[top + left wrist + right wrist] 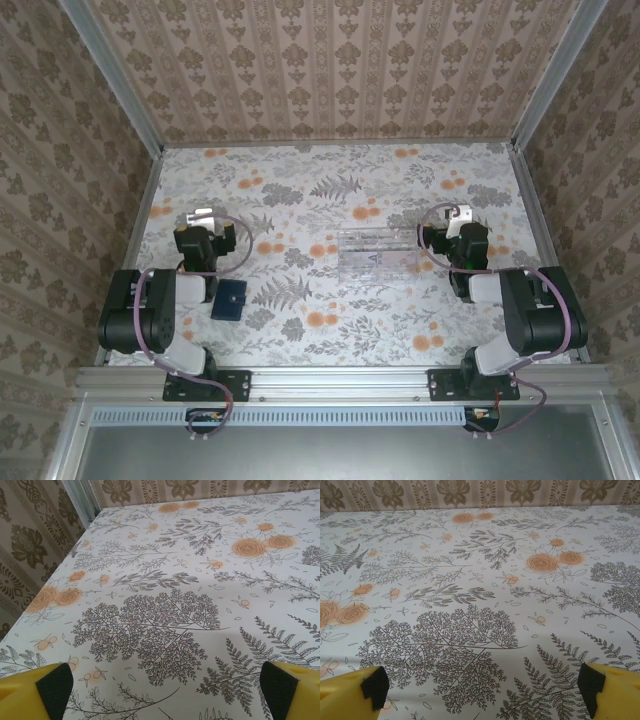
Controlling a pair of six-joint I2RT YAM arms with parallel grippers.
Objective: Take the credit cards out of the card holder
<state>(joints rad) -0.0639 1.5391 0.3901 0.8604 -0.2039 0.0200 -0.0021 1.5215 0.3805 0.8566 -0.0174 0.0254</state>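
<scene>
Navy and closed, the card holder (229, 299) lies flat on the near-left part of the floral desk (330, 190). It sits just beside the left arm's black body, on that arm's inner side, and closer to the bases than the arm's tip. Nothing touches it.

A clear plastic tray (377, 252) rests near the middle of the desk, well apart from the card holder and closer to the right arm; what it contains cannot be made out from above.

The left fingers (200, 216) point away from the bases over the left side of the desk, beyond the card holder. In the left wrist view their yellow tips with black pads (52, 689) stand spread wide at the two lower corners, with bare patterned desk between them and nothing held.

The right fingers (458, 213) sit over the right side, just beside the tray's far right corner. In the right wrist view they (374, 686) are likewise spread wide and hold nothing.
</scene>
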